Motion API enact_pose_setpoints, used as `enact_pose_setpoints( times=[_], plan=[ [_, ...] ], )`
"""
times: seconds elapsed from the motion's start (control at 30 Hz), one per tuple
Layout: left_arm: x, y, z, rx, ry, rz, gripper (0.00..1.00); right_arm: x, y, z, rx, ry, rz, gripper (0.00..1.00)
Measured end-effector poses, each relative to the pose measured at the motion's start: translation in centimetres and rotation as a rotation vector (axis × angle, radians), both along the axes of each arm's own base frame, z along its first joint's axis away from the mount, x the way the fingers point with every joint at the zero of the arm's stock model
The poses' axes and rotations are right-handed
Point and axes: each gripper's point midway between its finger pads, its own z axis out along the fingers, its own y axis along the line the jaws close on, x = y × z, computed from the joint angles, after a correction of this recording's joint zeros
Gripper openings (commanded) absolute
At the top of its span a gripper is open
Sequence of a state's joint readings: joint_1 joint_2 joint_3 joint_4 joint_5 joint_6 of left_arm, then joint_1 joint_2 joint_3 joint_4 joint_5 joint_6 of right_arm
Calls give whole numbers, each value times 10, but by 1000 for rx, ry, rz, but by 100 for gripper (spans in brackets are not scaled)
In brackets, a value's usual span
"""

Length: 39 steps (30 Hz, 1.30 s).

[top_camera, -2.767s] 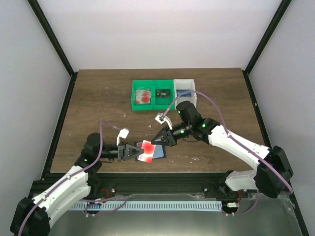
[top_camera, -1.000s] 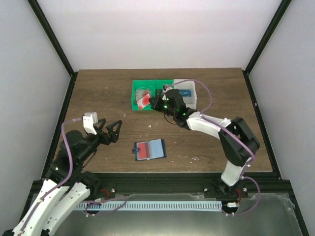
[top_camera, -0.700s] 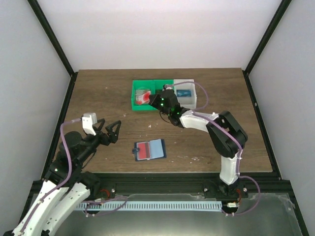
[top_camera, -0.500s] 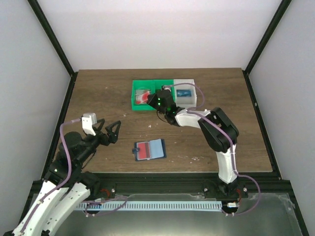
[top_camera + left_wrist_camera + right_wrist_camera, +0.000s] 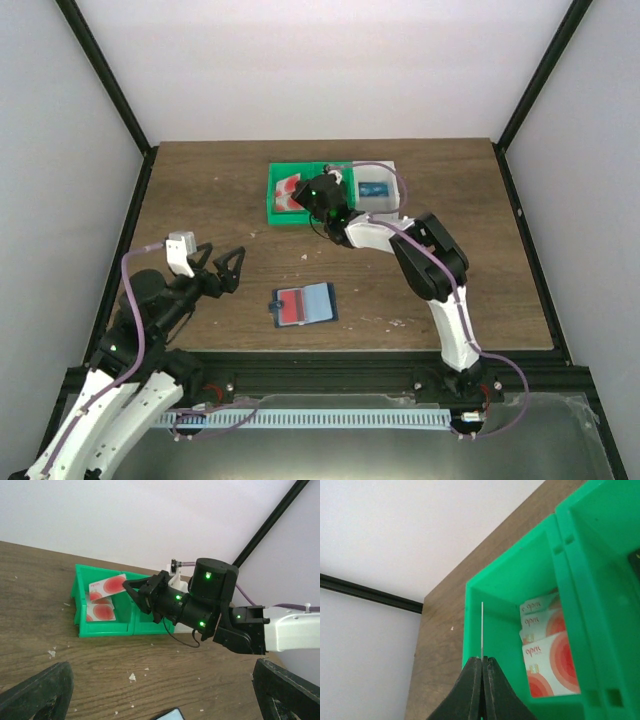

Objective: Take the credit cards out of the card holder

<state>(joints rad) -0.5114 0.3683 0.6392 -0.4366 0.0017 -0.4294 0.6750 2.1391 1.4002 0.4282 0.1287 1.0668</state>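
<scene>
The L gripper (image 5: 222,268) is held above the near-L part of the table (image 5: 190,200), its fingers (image 5: 35,690) spread wide apart. To its R, the card holder (image 5: 304,304) is laid open and flat on the table near the front edge, approx. at centre and well apart from both grippers. A red card (image 5: 291,308) is seen in its L pocket, while the R half shows blue-grey. Further back, a green bin (image 5: 290,218) w/ two compartments is set on the table. In the L compartment, several red-and-white cards (image 5: 547,665) are laid flat, overlapping one another. The R gripper (image 5: 482,660) is stretched out over this compartment, its fingers pressed together on one more red-and-white card, the held card (image 5: 109,583), which is pinched at one edge. In the R wrist view this card is seen edge-on, as a thin line rising from the fingertips. In the L wrist view it is seen tilted above the cards in the bin. Whether it touches them can't be told.
</scene>
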Motion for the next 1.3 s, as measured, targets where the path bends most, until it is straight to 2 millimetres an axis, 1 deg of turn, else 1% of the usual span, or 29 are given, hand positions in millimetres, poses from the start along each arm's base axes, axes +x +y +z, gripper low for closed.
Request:
enact_pose_setpoints(
  times=[0.13, 0.37, 0.43, 0.67, 0.83, 0.9, 1.0, 1.07, 1.2, 1.3],
  plan=[
    [0, 0, 0, 0, 0, 0, 100, 11, 7, -1, 4, -8, -7, 5],
    [0, 0, 0, 3, -2, -1, 100, 23, 17, -27, -46, 40, -4, 10],
    [0, 0, 0, 3, -2, -1, 100, 24, 17, -30, -64, 49, -5, 13],
    [0, 0, 0, 6, -3, -3, 100, 29, 18, -27, -107, 45, -8, 18],
    [0, 0, 0, 6, -2, -3, 100, 27, 14, -35, -165, 57, 1, 26],
    [0, -1, 0, 7, -2, -4, 100, 26, 14, -35, -188, 49, 11, 29],
    [1, -1, -1, 9, 1, -3, 100, 24, 14, -23, -219, 24, 36, 34],
    [2, -1, -2, 12, 6, 1, 100, 21, 14, -9, -240, -3, 64, 38],
    [7, 2, -9, 26, 30, 27, 100, 9, 16, 38, -260, -83, 137, 42],
    [12, 2, -16, 41, 58, 42, 99, -10, 13, 75, -268, -141, 203, 46]
  ],
)
